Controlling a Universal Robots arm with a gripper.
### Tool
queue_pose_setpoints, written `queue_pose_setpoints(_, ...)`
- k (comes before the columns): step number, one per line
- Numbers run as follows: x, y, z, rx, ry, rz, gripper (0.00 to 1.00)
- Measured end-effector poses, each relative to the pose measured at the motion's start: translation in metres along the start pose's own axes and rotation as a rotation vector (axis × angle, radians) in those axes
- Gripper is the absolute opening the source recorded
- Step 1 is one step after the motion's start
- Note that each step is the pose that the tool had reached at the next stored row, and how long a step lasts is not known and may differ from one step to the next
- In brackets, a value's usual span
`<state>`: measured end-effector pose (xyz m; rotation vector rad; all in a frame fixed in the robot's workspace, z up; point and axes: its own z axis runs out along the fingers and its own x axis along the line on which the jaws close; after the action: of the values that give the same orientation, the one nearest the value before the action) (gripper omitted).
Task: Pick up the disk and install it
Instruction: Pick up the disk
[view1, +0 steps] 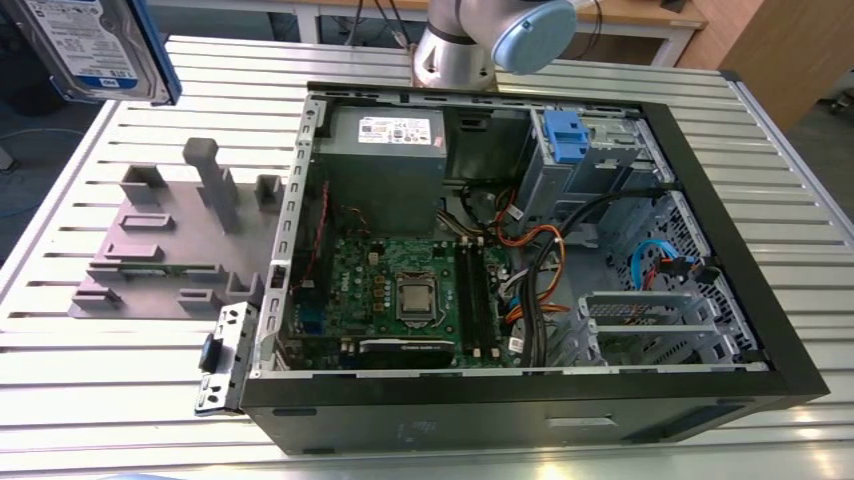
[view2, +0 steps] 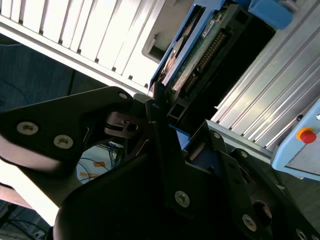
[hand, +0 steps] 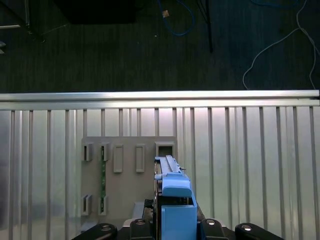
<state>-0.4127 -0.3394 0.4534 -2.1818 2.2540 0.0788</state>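
The disk (view1: 100, 50), silver metal with a white-and-blue label and blue rails, hangs in the air at the exterior view's upper left, above the table. In the first wrist view the disk (hand: 172, 192) shows edge-on with its blue rail toward the camera, over the grey slotted holder (hand: 127, 175). My gripper (hand: 172, 222) is shut on it. In the second wrist view the black fingers (view2: 152, 112) clamp the disk (view2: 200, 50) at its end, with the circuit board and connector side showing.
The open computer case (view1: 747, 330) lies on the slatted metal table (view1: 80, 360), with a grey drive bay and fixed blue bracket (view1: 563, 135) at its far side. The grey holder (view1: 167, 240) stands beside the case. The arm's base (view1: 461, 45) is behind the case.
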Motion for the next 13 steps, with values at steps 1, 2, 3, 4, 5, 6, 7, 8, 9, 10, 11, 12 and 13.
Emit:
queue_pose_setpoints(1,0.0000,0.0000,-0.0007,0.0001,0.0000,0.000,0.37)
queue_pose_setpoints(2,-0.0001,0.0000,-0.0015,0.0000,0.0000,0.000,0.37)
queue_pose_setpoints(3,-0.0001,0.0001,-0.0022,0.0000,0.0000,0.000,0.37)
queue_pose_setpoints(4,-0.0001,0.0001,-0.0030,0.0000,-0.0001,0.000,0.37)
queue_pose_setpoints(5,-0.0001,0.0001,-0.0037,0.0000,0.0000,0.000,0.37)
queue_pose_setpoints(6,-0.0002,0.0001,-0.0045,0.0001,0.0000,0.000,0.37)
queue_pose_setpoints(7,-0.0002,0.0002,-0.0052,0.0000,0.0000,0.000,0.37)
queue_pose_setpoints(8,-0.0002,0.0002,-0.0060,0.0001,0.0000,0.000,0.37)
queue_pose_setpoints(9,-0.0003,0.0002,-0.0066,0.0001,0.0000,0.000,0.37)
queue_pose_setpoints(10,-0.0003,0.0002,-0.0073,0.0000,0.0000,0.000,0.37)
queue_pose_setpoints(11,-0.0003,0.0003,-0.0079,0.0000,0.0000,0.000,0.37)
queue_pose_setpoints(12,-0.0003,0.0003,-0.0085,0.0001,0.0000,0.000,0.37)
queue_pose_setpoints(13,-0.0004,0.0003,-0.0092,0.0000,0.0000,0.000,0.37)
